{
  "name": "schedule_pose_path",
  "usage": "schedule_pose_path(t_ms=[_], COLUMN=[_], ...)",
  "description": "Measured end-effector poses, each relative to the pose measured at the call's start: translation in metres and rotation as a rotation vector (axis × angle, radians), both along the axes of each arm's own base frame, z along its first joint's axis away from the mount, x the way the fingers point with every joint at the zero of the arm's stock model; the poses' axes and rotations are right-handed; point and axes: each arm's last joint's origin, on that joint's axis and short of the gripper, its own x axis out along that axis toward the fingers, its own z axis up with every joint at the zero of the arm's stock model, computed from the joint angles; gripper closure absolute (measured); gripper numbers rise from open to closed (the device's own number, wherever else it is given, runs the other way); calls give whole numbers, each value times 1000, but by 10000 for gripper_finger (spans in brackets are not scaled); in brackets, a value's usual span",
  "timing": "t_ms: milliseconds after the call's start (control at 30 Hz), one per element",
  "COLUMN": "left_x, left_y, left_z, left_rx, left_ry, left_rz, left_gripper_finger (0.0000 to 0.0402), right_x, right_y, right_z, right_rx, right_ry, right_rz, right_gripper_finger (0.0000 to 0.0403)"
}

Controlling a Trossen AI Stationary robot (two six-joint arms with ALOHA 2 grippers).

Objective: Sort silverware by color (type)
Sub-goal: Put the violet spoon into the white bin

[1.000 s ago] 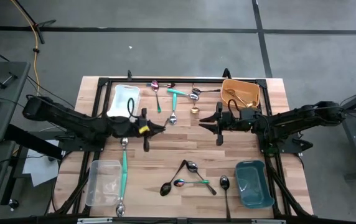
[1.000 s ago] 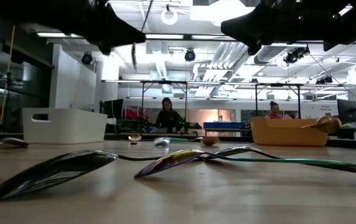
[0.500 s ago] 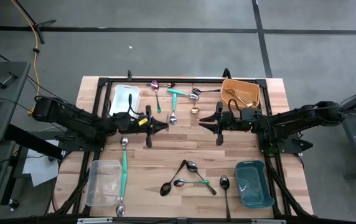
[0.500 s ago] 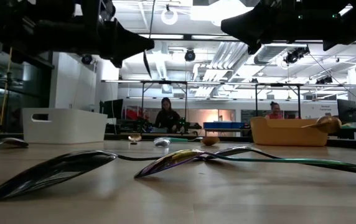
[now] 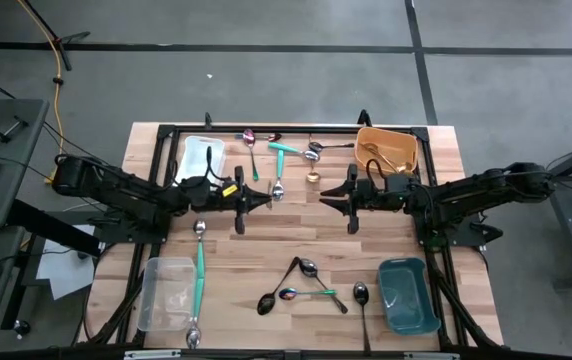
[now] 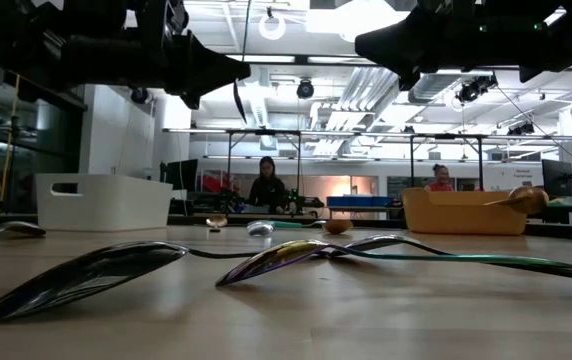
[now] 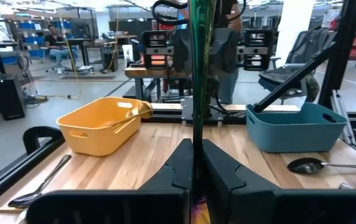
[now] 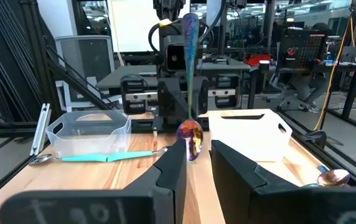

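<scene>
My left gripper [image 5: 266, 200] hovers over the table's middle, pointing level toward the right, shut on an iridescent spoon [image 8: 188, 74]. The spoon stands upright with its bowl [image 8: 190, 135] down. My right gripper [image 5: 323, 197] faces it a short way off, level, open, with nothing between its fingers. More silverware lies flat on the wood. A few pieces lie at the far middle [image 5: 281, 150]. Teal-handled pieces [image 5: 199, 275] lie at the near left. Black, iridescent and teal-handled spoons [image 5: 306, 285] cluster at the near middle. Gold pieces lie in the yellow bin [image 5: 386, 150]. My left gripper pinches the iridescent spoon's handle [image 7: 196, 134] between its two fingers. The fingers come level from the table's left and lie across the handle. The spoon is lifted clear and upright, and its lower end [image 6: 236, 105] hangs below the fingertips.
A white bin [image 5: 201, 158] stands at the far left, a clear bin [image 5: 166, 292] at the near left and a teal bin [image 5: 408, 295] at the near right. A black frame rims the table. Bare wood lies below the two grippers.
My left gripper has moved a little toward the table's right and far side, carrying the spoon, and has tipped up to point level. The spoon stays upright and clear of the table.
</scene>
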Motion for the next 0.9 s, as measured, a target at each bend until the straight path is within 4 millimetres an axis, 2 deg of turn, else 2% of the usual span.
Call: schedule_pose_path(t_ms=[433, 567, 667, 733, 900], left_x=[0, 1, 3, 2, -18], left_y=[1, 5, 15, 27, 58], left_z=[0, 4, 22, 41, 90], left_rx=[0, -75, -50, -36, 5], left_ry=[1, 10, 106, 244, 621], left_rz=[7, 133, 259, 379, 707], left_gripper_finger=[393, 393, 394, 396, 396], right_x=[0, 0, 0, 0, 0], right_y=[0, 0, 0, 0, 0], right_z=[-3, -5, -5, -5, -6], right_rx=[48, 53, 53, 61, 99], right_ry=[33, 45, 47, 48, 60], right_rz=[1, 0, 1, 0, 0], right_gripper_finger=[334, 334, 334, 334, 334])
